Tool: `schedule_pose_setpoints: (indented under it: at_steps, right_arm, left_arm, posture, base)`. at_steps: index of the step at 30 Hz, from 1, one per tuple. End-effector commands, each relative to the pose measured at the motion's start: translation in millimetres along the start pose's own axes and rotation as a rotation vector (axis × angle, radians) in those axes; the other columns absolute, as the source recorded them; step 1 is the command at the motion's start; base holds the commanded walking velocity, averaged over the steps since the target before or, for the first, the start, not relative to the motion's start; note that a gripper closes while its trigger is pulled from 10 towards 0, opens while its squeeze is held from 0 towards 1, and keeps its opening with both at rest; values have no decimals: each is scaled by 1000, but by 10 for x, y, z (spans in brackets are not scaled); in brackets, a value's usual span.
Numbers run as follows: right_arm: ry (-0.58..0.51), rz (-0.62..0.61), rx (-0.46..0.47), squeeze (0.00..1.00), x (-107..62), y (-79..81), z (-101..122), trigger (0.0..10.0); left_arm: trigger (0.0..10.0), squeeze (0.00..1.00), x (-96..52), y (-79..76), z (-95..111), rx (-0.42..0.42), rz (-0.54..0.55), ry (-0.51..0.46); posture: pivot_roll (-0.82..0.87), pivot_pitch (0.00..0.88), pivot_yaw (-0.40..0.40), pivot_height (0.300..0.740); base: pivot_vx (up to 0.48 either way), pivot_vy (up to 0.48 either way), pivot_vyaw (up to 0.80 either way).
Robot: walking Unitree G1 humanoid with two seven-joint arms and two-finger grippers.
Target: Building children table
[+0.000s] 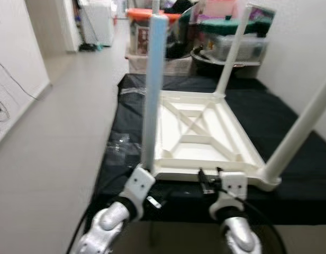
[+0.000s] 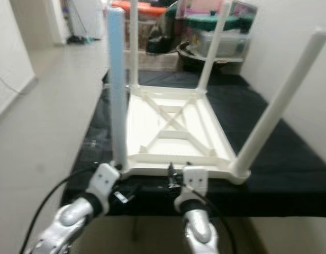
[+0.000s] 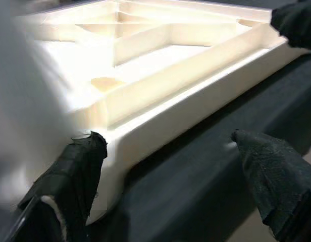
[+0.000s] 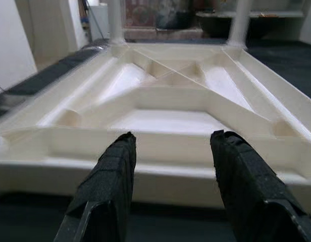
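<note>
Both hands, left hand (image 3: 165,146) and right hand (image 4: 171,151), gape wide at the upturned white table (image 1: 200,137)'s ribbed near edge

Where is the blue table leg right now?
In the left eye view the blue leg stands upright in the near-left corner of the upside-down white tabletop on the black mat, just beyond the left pincer.
</note>
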State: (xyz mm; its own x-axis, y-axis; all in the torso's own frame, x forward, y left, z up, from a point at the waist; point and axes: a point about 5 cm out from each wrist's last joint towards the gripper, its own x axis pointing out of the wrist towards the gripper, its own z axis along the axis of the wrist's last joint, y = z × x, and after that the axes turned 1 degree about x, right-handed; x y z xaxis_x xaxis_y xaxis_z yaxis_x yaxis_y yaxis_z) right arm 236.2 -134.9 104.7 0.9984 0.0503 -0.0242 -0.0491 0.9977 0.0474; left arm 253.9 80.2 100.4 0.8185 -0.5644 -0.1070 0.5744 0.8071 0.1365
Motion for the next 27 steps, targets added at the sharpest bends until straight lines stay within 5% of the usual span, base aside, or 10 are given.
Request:
schedule_pose_setpoints:
  at_steps: [1,6,17,18,26,27]
  right_arm:
    - [12,-11,25,0,-18,8,-16,10000]
    - [6,12,20,0,-14,22,-9,10000]
    - [-10,218,44,0,-13,187,31,10000]
    - [-57,191,34,1000,21,87,128,10000]
    - [-149,96,-12,1000,96,-128,367,10000]
    - [-157,80,-16,941,109,-154,396,10000]
  left_arm:
    - [10000,0,29,-49,34,5,-17,-14]
    - [10000,0,38,-43,22,-11,-6,-21]
    - [10000,0,39,-14,24,-26,14,-30]
    - [10000,0,35,-8,22,-36,14,-31]
    - [10000,0,27,11,30,-48,11,-40]
    - [10000,0,30,17,32,-49,12,-42]
  posture:
    - [71,0,-62,740]
    - [71,0,-65,740]
    - [75,0,-64,740]
    - [77,0,-64,740]
    - [76,0,-62,740]
    - [76,0,-62,740]
  base:
    - [0,-480,0]
    - [0,-435,0]
    - [0,0,0]
    - [0,0,0]
    - [0,0,0]
    - [0,0,0]
